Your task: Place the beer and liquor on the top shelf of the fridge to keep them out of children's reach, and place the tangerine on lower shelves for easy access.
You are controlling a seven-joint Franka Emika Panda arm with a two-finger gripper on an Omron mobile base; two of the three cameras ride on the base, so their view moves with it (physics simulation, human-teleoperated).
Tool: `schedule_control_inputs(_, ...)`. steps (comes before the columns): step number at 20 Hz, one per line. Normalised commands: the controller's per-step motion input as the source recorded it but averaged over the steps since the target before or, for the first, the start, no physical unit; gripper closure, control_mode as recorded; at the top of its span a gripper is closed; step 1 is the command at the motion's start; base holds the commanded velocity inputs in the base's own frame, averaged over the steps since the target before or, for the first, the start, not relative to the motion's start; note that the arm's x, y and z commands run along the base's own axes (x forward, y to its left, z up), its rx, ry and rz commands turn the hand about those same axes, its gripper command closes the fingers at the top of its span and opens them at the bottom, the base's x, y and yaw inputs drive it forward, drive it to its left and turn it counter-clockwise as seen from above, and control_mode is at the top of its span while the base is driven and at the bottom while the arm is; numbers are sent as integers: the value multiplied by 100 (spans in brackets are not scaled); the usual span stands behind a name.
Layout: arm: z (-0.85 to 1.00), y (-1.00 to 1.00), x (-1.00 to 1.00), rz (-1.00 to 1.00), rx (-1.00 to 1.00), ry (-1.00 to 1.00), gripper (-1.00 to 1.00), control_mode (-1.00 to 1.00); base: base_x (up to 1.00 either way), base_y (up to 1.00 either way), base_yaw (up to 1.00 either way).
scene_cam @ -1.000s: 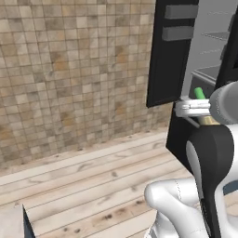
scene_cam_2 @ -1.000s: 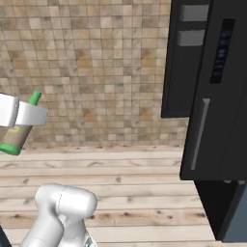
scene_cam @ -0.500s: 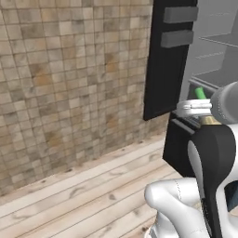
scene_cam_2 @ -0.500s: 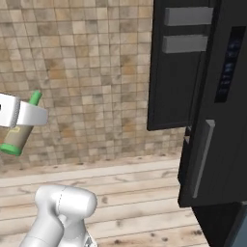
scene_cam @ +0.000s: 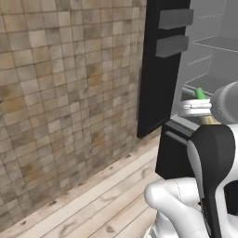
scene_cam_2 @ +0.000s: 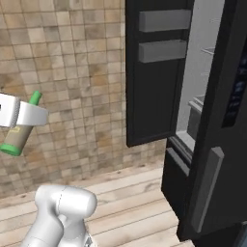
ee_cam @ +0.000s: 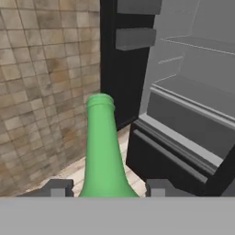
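Carrying the beer (scene_cam_2: 19, 130) toward the open fridge (scene_cam: 204, 69), the robot's gripper (ee_cam: 104, 188) has its two dark fingertips (ee_cam: 57, 188) pressed against either side of the green bottle, pinching it low on the shoulder so that the long neck juts forward into the hand view. In the right base view the bottle hangs tilted in the white hand, neck up and toward the fridge, base down and away, against the tiled wall (scene_cam_2: 67, 72) and well clear of the plank floor (scene_cam_2: 125, 198). The black door (scene_cam_2: 154, 72) stands swung out, two grey door bins (scene_cam_2: 164, 36) on its inner face, and beyond it the grey interior shows flat shelves stacked one above another; the top shelf of the fridge (ee_cam: 202, 42) sits high in the cavity, above the thicker-lipped lower shelves (ee_cam: 193, 98). To finish this step well, the arm would likely need to lift the bottle above that highest panel's front edge before reaching in, bring it upright so the base lands flat, and steer clear of the open door and its bins on the way. A firm, unchanged grip seems wise until the base rests squarely on the shelf, since a tall slim bottle could topple if let go while leaning. Neither the liquor nor the tangerine can be made out.
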Motion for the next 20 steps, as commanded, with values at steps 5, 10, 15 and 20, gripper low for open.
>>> schedule_control_inputs(5,0,0,0,0,0,0,100,100,85,-6,-37)
schedule_control_inputs(10,0,0,0,0,0,0,100,100,76,-18,-39)
schedule_control_inputs(15,0,0,0,0,0,0,100,100,66,-24,-40)
schedule_control_inputs(20,0,0,0,0,0,0,100,100,54,-30,-39)
